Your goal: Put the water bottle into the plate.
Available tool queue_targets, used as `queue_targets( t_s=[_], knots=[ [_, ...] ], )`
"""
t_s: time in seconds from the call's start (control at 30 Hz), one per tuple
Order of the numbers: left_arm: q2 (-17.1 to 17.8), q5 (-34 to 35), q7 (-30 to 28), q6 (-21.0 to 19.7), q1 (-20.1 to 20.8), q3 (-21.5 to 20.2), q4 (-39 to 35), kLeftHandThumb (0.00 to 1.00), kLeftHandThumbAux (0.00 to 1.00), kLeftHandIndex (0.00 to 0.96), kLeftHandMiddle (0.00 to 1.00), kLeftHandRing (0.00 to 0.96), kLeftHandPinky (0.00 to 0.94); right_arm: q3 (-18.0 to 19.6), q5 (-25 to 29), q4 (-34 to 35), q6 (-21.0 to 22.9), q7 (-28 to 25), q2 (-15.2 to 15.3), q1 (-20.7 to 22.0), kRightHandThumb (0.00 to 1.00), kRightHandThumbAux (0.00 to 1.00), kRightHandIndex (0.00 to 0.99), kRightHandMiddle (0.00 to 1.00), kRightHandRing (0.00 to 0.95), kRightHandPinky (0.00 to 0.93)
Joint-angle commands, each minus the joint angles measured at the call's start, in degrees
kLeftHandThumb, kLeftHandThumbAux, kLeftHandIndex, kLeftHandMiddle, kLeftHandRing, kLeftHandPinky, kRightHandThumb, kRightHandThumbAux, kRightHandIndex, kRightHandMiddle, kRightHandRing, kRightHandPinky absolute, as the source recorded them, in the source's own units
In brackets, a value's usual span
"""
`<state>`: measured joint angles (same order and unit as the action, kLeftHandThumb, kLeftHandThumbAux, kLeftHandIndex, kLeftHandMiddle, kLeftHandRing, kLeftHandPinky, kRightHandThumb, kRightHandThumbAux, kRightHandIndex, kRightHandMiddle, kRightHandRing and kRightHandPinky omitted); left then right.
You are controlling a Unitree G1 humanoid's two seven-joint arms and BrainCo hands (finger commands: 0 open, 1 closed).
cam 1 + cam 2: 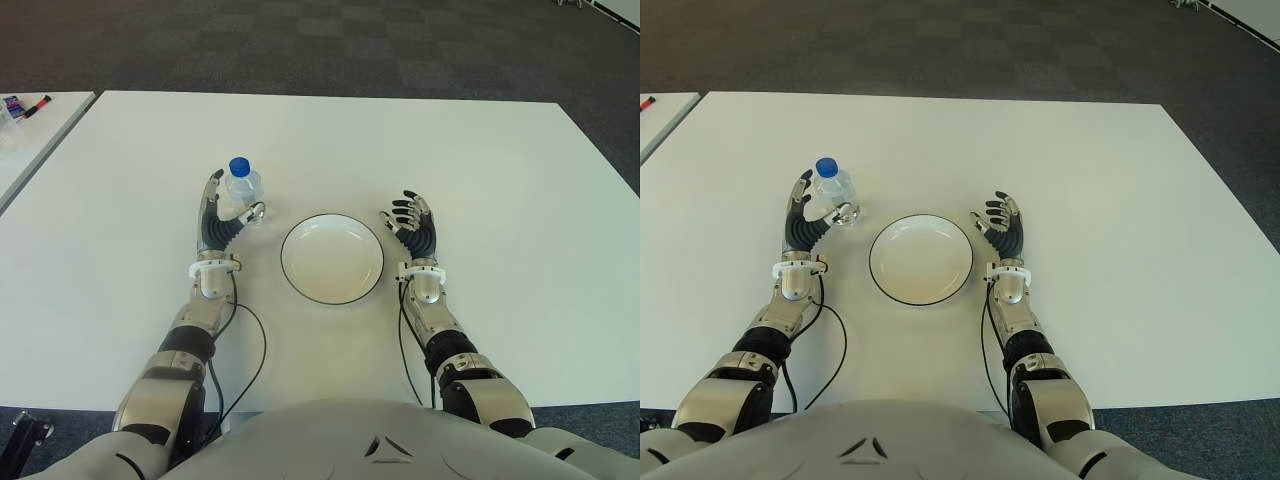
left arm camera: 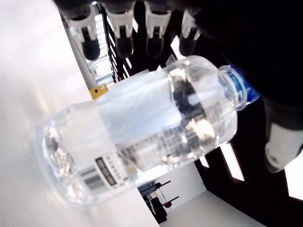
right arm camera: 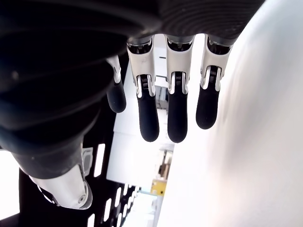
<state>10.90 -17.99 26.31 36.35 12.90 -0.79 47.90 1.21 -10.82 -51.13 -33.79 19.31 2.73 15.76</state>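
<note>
A clear water bottle with a blue cap and white label stands upright on the white table, left of the plate. My left hand is cupped around it, fingers straight on the far-left side and thumb in front, not closed on it. The left wrist view shows the bottle close to the palm, with a gap to the fingertips. The white plate with a dark rim lies empty between my hands. My right hand shows just right of the plate, fingers extended and holding nothing.
A second white table stands to the left with markers on it. Black cables run from both wrists toward my body. Dark carpet lies beyond the table's far edge.
</note>
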Motion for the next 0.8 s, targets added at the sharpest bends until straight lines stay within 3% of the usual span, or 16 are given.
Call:
queue_targets(
  t_s=[0.03,0.43,0.8],
  knots=[
    [0.47,-0.75,1.03,-0.86,2.82,0.55,2.21,0.004,0.550,0.000,0.000,0.002,0.001,-0.06,0.59,-2.50,2.21,-0.73,-0.39,-2.60,0.775,0.772,0.178,0.352,0.338,0.328],
    [3.02,-9.31,9.56,-3.09,7.94,5.62,6.60,0.000,0.567,0.000,0.006,0.013,0.014,-0.32,0.28,-2.24,1.53,-0.71,-0.77,-2.97,0.785,0.765,0.180,0.351,0.337,0.334],
    [3.73,-10.39,9.36,-5.74,9.26,7.95,5.31,0.000,0.595,0.000,0.000,0.003,0.015,-0.47,0.24,-1.91,1.61,-0.59,-1.34,-3.20,0.791,0.755,0.184,0.350,0.336,0.330]
  ],
)
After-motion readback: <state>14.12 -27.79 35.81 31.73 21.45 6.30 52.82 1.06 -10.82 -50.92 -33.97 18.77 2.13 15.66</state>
